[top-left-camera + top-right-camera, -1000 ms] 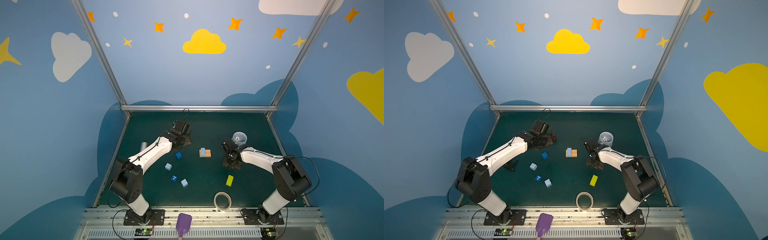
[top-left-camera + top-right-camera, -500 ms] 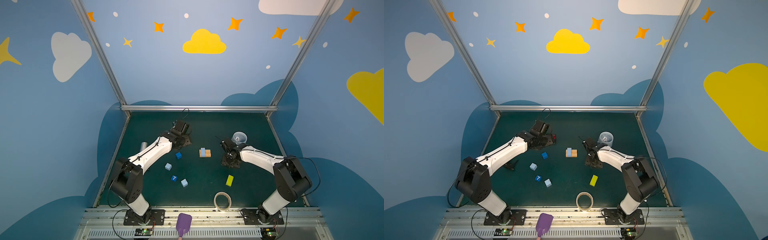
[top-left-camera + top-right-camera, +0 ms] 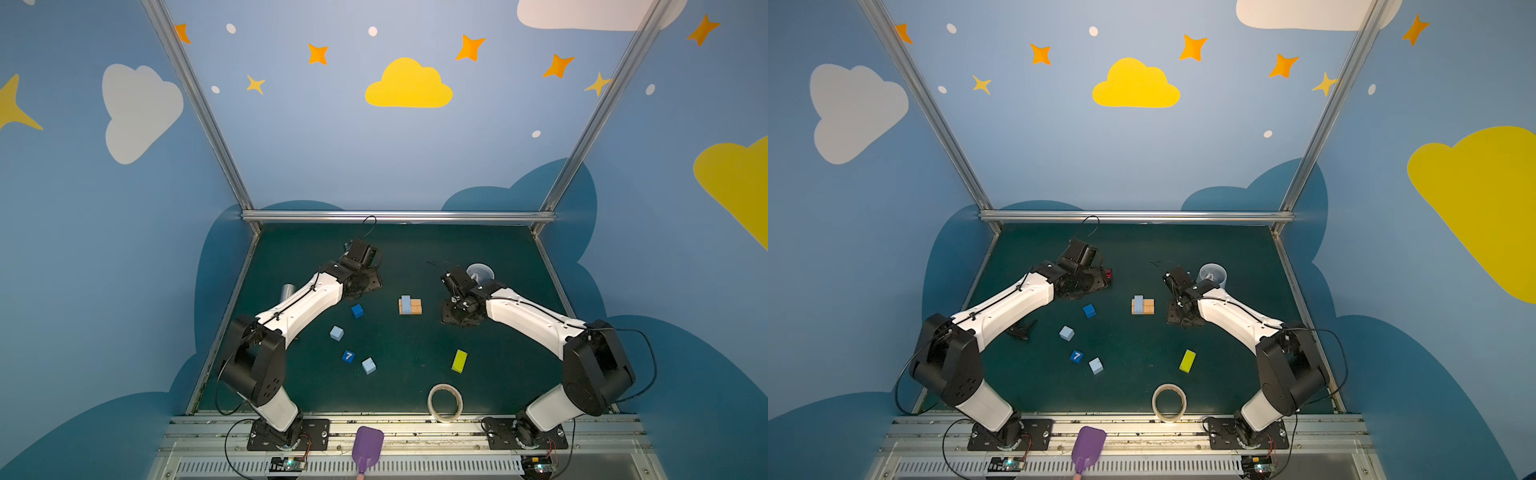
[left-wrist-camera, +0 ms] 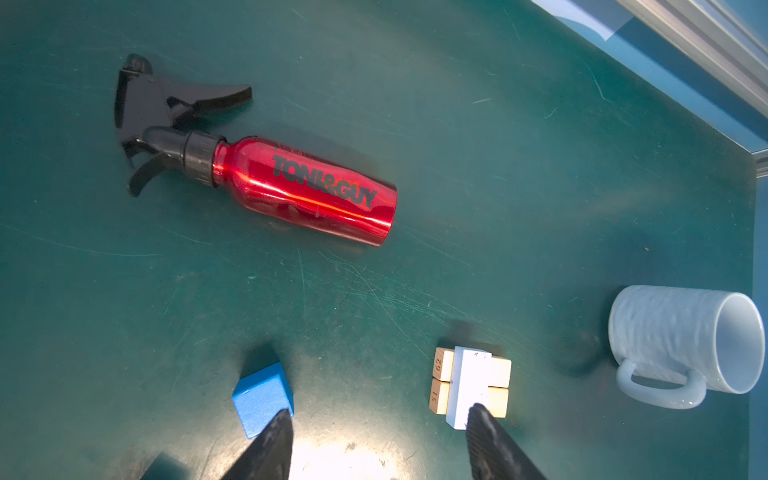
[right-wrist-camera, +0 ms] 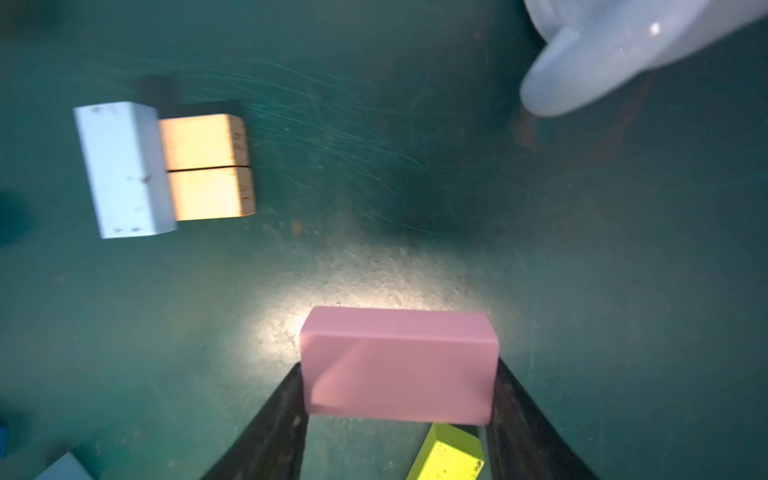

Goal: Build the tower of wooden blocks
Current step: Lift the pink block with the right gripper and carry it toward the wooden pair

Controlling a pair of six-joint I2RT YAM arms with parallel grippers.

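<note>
The tower base is two orange blocks lying side by side with a light-blue flat block (image 3: 405, 303) (image 3: 1138, 303) (image 4: 469, 382) (image 5: 124, 170) across them, mid-table. My right gripper (image 5: 399, 368) (image 3: 457, 318) is shut on a pink flat block (image 5: 399, 365), just right of the stack and above the mat. A yellow-green block (image 3: 459, 360) (image 5: 446, 457) lies nearer the front. My left gripper (image 4: 379, 411) (image 3: 365, 282) is open and empty, left of the stack. Loose on the left lie a dark blue cube (image 3: 357, 311) (image 4: 262, 399), a "7" cube (image 3: 348, 356) and two light blue cubes (image 3: 336, 333) (image 3: 368, 365).
A red spray bottle (image 4: 303, 191) lies under the left wrist. A pale blue mug (image 3: 480, 272) (image 4: 685, 340) stands behind the right gripper. A tape roll (image 3: 445, 402) sits near the front edge, and a purple tool (image 3: 367, 446) rests on the front rail.
The right gripper has edged slightly left toward the stack with the pink block in it. The left arm has not visibly moved.
</note>
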